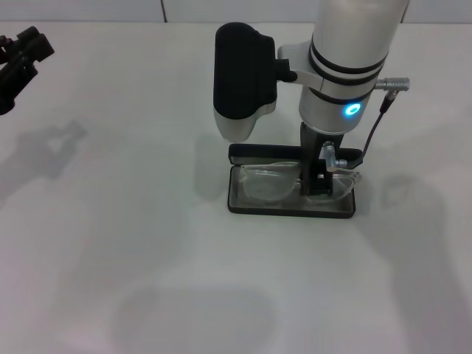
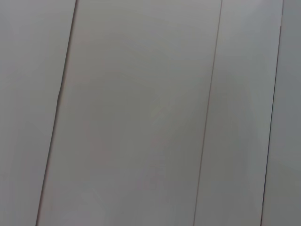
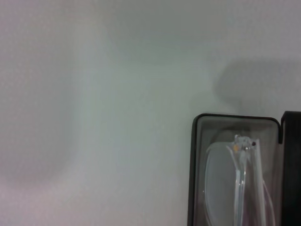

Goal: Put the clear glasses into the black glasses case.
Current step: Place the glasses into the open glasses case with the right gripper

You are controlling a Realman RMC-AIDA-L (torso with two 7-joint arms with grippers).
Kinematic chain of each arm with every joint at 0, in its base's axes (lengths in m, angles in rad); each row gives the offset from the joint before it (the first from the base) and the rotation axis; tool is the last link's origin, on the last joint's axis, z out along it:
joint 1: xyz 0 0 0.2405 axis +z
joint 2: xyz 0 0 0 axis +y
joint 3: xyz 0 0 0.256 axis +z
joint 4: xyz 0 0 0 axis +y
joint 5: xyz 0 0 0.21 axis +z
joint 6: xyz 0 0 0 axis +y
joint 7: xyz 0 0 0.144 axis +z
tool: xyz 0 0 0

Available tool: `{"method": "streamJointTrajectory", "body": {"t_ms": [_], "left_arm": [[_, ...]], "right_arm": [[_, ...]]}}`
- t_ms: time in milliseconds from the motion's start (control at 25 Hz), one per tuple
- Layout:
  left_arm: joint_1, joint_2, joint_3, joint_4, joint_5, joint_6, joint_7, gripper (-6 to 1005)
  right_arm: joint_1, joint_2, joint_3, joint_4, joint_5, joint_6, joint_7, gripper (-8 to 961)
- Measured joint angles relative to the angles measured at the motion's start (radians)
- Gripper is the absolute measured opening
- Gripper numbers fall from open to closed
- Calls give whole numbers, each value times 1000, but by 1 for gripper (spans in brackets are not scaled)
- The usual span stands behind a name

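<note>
One pair of clear glasses [image 1: 269, 182] lies inside one open black glasses case [image 1: 291, 209], just past centre toward 3 o'clock on the white table [image 1: 110, 258]. No lettering is readable. Directly above them, the right gripper [image 1: 318, 181] reaches down into the case; whether its jaws are parted cannot be told. At 10 o'clock, the left gripper [image 1: 22, 59] sits well apart, its jaws likewise unclear.

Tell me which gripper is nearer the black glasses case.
The right. The right gripper is directly over the open black glasses case, down at the clear glasses lying in it. The left gripper is far off at the table's edge.
</note>
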Motion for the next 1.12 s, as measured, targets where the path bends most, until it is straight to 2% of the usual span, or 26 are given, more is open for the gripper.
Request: {"method": "streamJointTrajectory", "body": {"t_ms": [1120], "left_arm": [[2, 0, 4, -1, 0, 0, 0, 180]], "right_arm": [[-6, 0, 0, 27, 8, 7, -13, 143]]}}
